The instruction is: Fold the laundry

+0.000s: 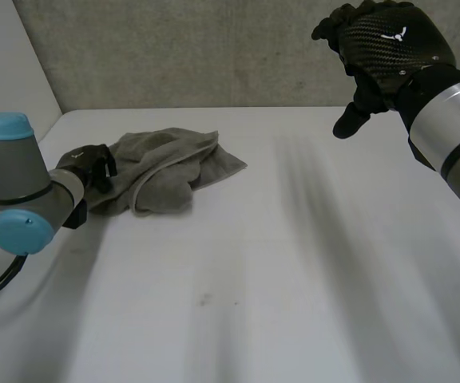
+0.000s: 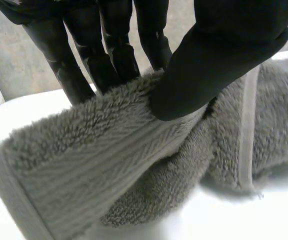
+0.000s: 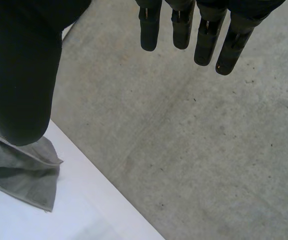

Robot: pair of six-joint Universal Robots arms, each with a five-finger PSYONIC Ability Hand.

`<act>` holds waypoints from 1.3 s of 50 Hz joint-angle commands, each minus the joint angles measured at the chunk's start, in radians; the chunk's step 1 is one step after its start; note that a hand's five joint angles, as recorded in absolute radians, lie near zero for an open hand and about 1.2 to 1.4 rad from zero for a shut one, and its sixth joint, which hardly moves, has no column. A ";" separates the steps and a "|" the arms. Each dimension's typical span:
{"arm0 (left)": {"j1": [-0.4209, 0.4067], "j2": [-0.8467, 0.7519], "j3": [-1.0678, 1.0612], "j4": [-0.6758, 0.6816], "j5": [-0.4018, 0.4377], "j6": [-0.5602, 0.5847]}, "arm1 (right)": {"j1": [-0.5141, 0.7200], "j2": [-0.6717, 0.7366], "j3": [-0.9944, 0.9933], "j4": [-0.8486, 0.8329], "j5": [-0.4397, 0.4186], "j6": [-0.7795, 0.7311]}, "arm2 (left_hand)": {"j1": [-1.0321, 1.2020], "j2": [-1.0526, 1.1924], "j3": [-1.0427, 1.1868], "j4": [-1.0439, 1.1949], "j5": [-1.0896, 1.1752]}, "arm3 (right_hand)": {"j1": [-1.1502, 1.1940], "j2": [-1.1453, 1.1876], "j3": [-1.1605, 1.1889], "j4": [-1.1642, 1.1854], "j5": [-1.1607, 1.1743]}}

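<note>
Towel edge in left hand's pinch

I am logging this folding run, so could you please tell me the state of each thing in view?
towel: crumpled in a heap on the table, unfolded.
left hand: shut on the towel, pinching its edge.
right hand: open, raised above the table, holding nothing.

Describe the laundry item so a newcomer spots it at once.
On the white table, look to the far side near the left arm. A crumpled grey terry towel lies there, one edge pinched by the left hand; the only cloth there.
</note>
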 commanded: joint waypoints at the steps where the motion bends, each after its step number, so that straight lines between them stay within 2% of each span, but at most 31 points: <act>1: -0.015 0.137 -0.035 -0.016 -0.003 -0.002 | -0.022 0.119 -0.088 -0.011 0.018 0.008 | 0.243 0.209 0.212 0.210 0.219 | -0.037 -0.053 -0.038 -0.058 -0.067; 5: -0.033 0.254 -0.037 -0.052 -0.001 -0.012 | -0.074 0.162 -0.116 -0.011 0.035 0.010 | 0.243 0.209 0.212 0.210 0.219 | -0.037 -0.053 -0.038 -0.058 -0.067; 10: -0.110 0.502 -0.035 -0.091 0.062 -0.015 | -0.139 0.286 -0.162 -0.012 0.046 0.031 | 0.243 0.209 0.212 0.210 0.219 | -0.037 -0.053 -0.038 -0.058 -0.067; 13: -0.125 0.546 -0.028 -0.091 0.074 -0.017 | -0.142 0.320 -0.172 -0.011 0.043 0.057 | 0.243 0.209 0.212 0.210 0.219 | -0.037 -0.053 -0.038 -0.058 -0.067; 16: -0.157 0.604 -0.004 -0.090 0.083 -0.019 | -0.148 0.382 -0.183 -0.008 0.020 0.160 | 0.243 0.209 0.212 0.210 0.219 | -0.037 -0.053 -0.038 -0.058 -0.067; 18: -0.196 0.639 0.028 -0.093 0.082 -0.017 | -0.151 0.420 -0.182 -0.003 -0.052 0.302 | 0.243 0.209 0.212 0.210 0.219 | -0.037 -0.053 -0.038 -0.058 -0.067; 19: -0.196 0.639 0.028 -0.093 0.082 -0.017 | -0.151 0.420 -0.182 -0.003 -0.052 0.303 | 0.243 0.209 0.212 0.210 0.219 | -0.037 -0.053 -0.038 -0.058 -0.067; 21: -0.234 0.667 0.046 -0.091 0.082 -0.015 | -0.137 0.472 -0.174 -0.003 -0.167 0.428 | 0.243 0.209 0.212 0.210 0.219 | -0.037 -0.053 -0.038 -0.058 -0.067; 22: -0.234 0.667 0.046 -0.091 0.082 -0.015 | -0.137 0.472 -0.174 -0.003 -0.167 0.429 | 0.243 0.209 0.212 0.210 0.219 | -0.037 -0.053 -0.038 -0.058 -0.067; 24: -0.257 0.688 0.057 -0.091 0.080 -0.014 | -0.136 0.518 -0.169 -0.003 -0.260 0.529 | 0.243 0.209 0.212 0.210 0.219 | -0.037 -0.053 -0.038 -0.058 -0.067; 25: -0.257 0.688 0.057 -0.091 0.080 -0.014 | -0.136 0.518 -0.169 -0.003 -0.261 0.530 | 0.243 0.209 0.212 0.210 0.219 | -0.037 -0.053 -0.038 -0.058 -0.067; 27: -0.266 0.703 0.058 -0.093 0.079 -0.015 | -0.104 0.553 -0.165 -0.003 -0.319 0.620 | 0.243 0.209 0.212 0.210 0.219 | -0.037 -0.053 -0.038 -0.058 -0.067; 29: -0.271 0.710 0.058 -0.094 0.079 -0.015 | -0.058 0.569 -0.165 -0.005 -0.336 0.666 | 0.243 0.209 0.212 0.210 0.219 | -0.037 -0.053 -0.038 -0.058 -0.067; 41: -0.289 0.730 0.072 -0.091 0.071 -0.014 | 0.192 0.650 -0.174 -0.066 -0.342 0.863 | 0.243 0.209 0.212 0.210 0.219 | -0.037 -0.053 -0.038 -0.058 -0.067; 42: -0.289 0.727 0.074 -0.091 0.071 -0.014 | 0.217 0.655 -0.172 -0.071 -0.339 0.884 | 0.243 0.209 0.212 0.210 0.219 | -0.037 -0.053 -0.038 -0.058 -0.067; 43: -0.289 0.722 0.074 -0.091 0.069 -0.014 | 0.234 0.659 -0.174 -0.075 -0.325 0.901 | 0.243 0.209 0.212 0.210 0.219 | 0.126 0.110 0.125 0.105 0.096; 44: -0.289 0.722 0.074 -0.091 0.069 -0.014 | 0.234 0.659 -0.174 -0.075 -0.325 0.901 | 0.243 0.209 0.212 0.210 0.219 | 0.129 0.113 0.128 0.108 0.099; 45: -0.289 0.719 0.069 -0.091 0.069 -0.011 | 0.240 0.658 -0.177 -0.078 -0.293 0.906 | 0.243 0.209 0.212 0.210 0.219 | 0.524 0.508 0.523 0.503 0.494; 46: -0.289 0.719 0.069 -0.091 0.069 -0.011 | 0.235 0.653 -0.179 -0.081 -0.217 0.907 | 0.243 0.209 0.212 0.210 0.219 | 1.028 1.012 1.027 1.007 0.998; 47: -0.289 0.717 0.063 -0.091 0.069 -0.009 | 0.235 0.653 -0.179 -0.081 -0.216 0.907 | 0.243 0.209 0.212 0.210 0.219 | 1.033 1.017 1.032 1.012 1.003; 48: -0.280 0.716 0.057 -0.093 0.068 -0.011 | 0.222 0.641 -0.182 -0.088 -0.106 0.892 | 0.243 0.209 0.212 0.210 0.219 | 1.183 1.167 1.182 1.162 1.153; 49: -0.280 0.716 0.057 -0.093 0.068 -0.011 | 0.222 0.641 -0.182 -0.088 -0.104 0.892 | 0.243 0.209 0.212 0.210 0.219 | 1.185 1.168 1.183 1.164 1.155; 51: -0.247 0.717 0.031 -0.095 0.066 -0.012 | 0.167 0.594 -0.182 -0.089 0.097 0.802 | 0.243 0.209 0.212 0.210 0.219 | 1.185 1.168 1.183 1.164 1.155; 52: -0.246 0.717 0.031 -0.094 0.066 -0.012 | 0.166 0.593 -0.182 -0.089 0.098 0.801 | 0.243 0.209 0.212 0.210 0.219 | 1.185 1.168 1.183 1.164 1.155; 53: -0.213 0.719 0.005 -0.093 0.065 -0.012 | 0.110 0.558 -0.168 -0.100 0.131 0.701 | 0.243 0.209 0.212 0.210 0.219 | 1.185 1.168 1.183 1.164 1.155; 54: -0.181 0.722 -0.021 -0.091 0.059 -0.011 | 0.057 0.522 -0.154 -0.104 0.130 0.595 | 0.243 0.209 0.212 0.210 0.219 | 1.185 1.168 1.183 1.164 1.155; 55: -0.180 0.722 -0.021 -0.091 0.059 -0.011 | 0.056 0.521 -0.154 -0.104 0.130 0.594 | 0.243 0.209 0.212 0.210 0.219 | 1.185 1.168 1.183 1.164 1.155; 56: -0.143 0.722 -0.050 -0.091 0.056 -0.012 | 0.009 0.477 -0.134 -0.115 0.120 0.500 | 0.243 0.209 0.212 0.210 0.219 | 1.185 1.168 1.183 1.164 1.155; 57: -0.142 0.722 -0.051 -0.091 0.056 -0.012 | 0.008 0.477 -0.134 -0.115 0.120 0.499 | 0.243 0.209 0.212 0.210 0.219 | 1.185 1.168 1.183 1.164 1.155; 59: -0.083 0.717 -0.104 -0.091 0.056 -0.022 | -0.025 0.397 -0.088 -0.167 0.100 0.389 | 0.243 0.209 0.212 0.210 0.219 | 1.185 1.168 1.183 1.164 1.155; 65: -0.056 0.687 -0.205 -0.082 0.059 -0.022 | -0.027 0.287 -0.034 -0.238 0.087 0.349 | 0.243 0.209 0.212 0.210 0.219 | 1.185 1.168 1.183 1.164 1.155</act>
